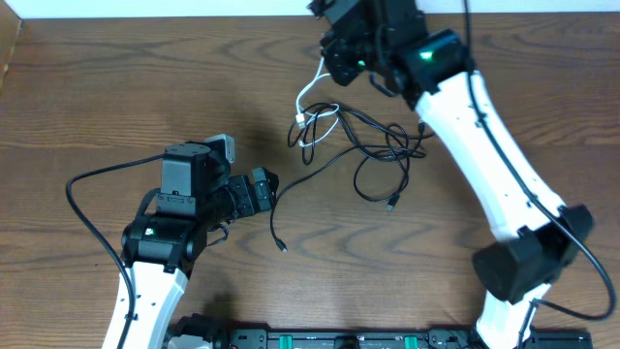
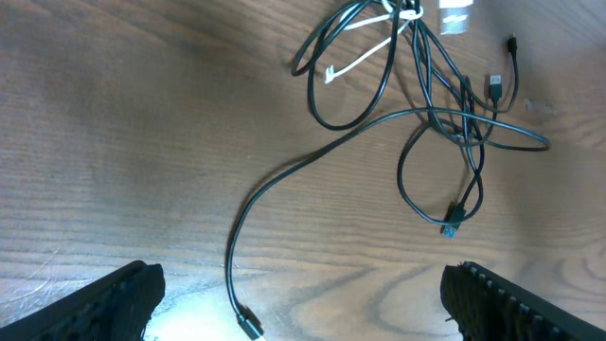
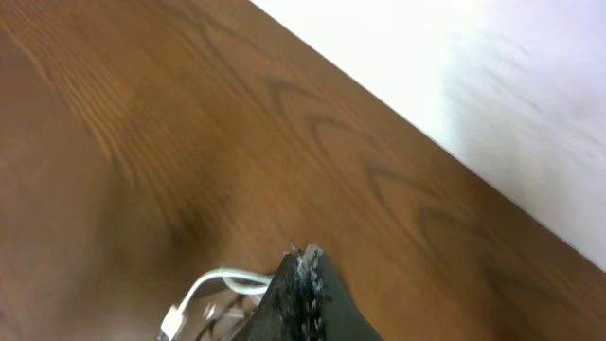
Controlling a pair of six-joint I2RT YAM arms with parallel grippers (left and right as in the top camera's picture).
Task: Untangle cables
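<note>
Wood-grain counter (image 1: 116,87) carries the cables (image 1: 358,141) as one loose knot toward its far edge.

Findings:
- The white cable (image 1: 312,97) rises out of the knot to the right jaws. They are closed and appear clamped on it, though the wrist view shows only the strand emerging beside their tip.
- The left jaws stand wide apart and hold nothing.
- One black tail (image 2: 284,180) trails from the knot toward the left jaws, and its plug (image 2: 249,324) lies on the counter between them.

Assessment: the step in hand looks like separating the white strand from the black loops.

Recommendation:
- Close the left jaws on the black tail just behind the plug, taking that strand only.
- Draw it low and slowly away from the knot while the right side holds firm.
- Stop if the loops cinch around the white cable or the whole bundle drags along.
</note>
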